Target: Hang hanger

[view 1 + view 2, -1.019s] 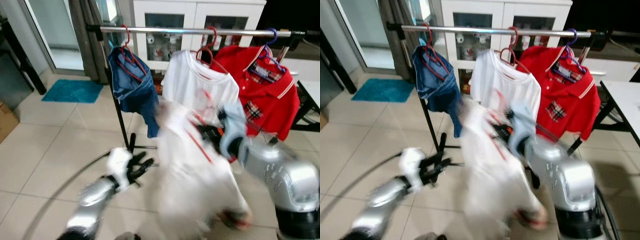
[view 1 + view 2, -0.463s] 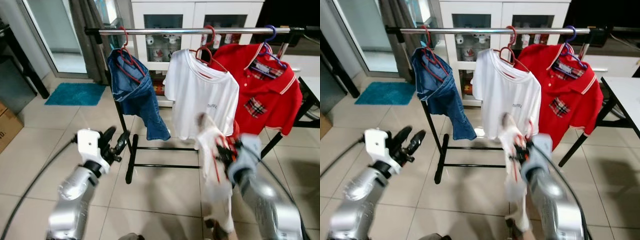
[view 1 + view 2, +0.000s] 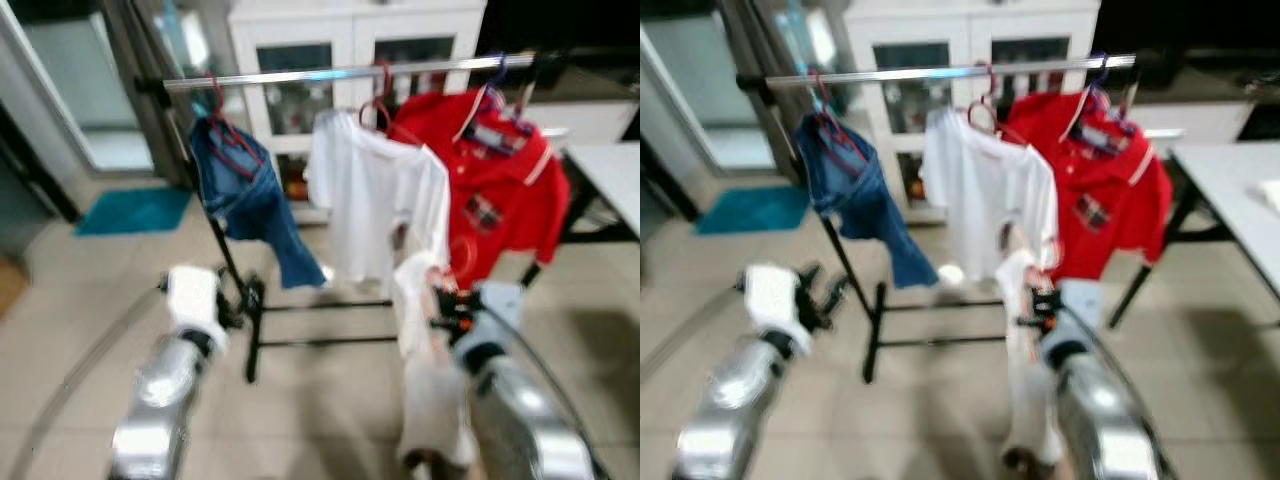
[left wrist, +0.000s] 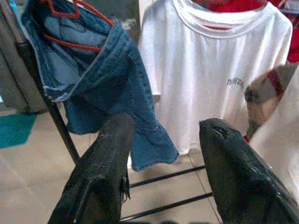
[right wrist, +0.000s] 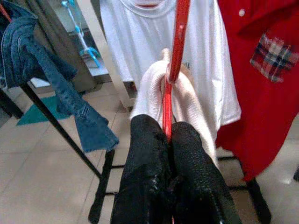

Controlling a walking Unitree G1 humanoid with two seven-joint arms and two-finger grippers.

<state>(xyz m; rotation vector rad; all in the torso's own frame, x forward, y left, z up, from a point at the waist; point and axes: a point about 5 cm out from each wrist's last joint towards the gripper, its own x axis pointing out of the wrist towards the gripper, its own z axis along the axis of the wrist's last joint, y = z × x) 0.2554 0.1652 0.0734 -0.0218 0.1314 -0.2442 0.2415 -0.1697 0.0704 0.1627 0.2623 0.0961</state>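
A silver rail (image 3: pixel 340 73) runs across the rack, carrying blue jeans (image 3: pixel 245 200), a white T-shirt (image 3: pixel 375 205) and a red polo shirt (image 3: pixel 495 190) on hangers. My right gripper (image 3: pixel 447 303) is low in front of the rack, shut on a red hanger (image 5: pixel 175 56) with a white garment (image 3: pixel 425 380) draped from it. The red bar runs up between the closed fingers (image 5: pixel 145 154) in the right wrist view. My left gripper (image 4: pixel 163 135) is raised at the left with its fingers wide apart, facing the jeans and holding nothing.
The rack's black post and foot bars (image 3: pixel 300 330) stand on the tiled floor. A white glass-door cabinet (image 3: pixel 350 60) is behind it, a teal mat (image 3: pixel 135 210) at the left, and a white table (image 3: pixel 610 175) at the right.
The camera has shifted and blurred. My right gripper with the hanger and white garment has come down from mid-view and is still moving, low in front of the rack. The left arm rose.
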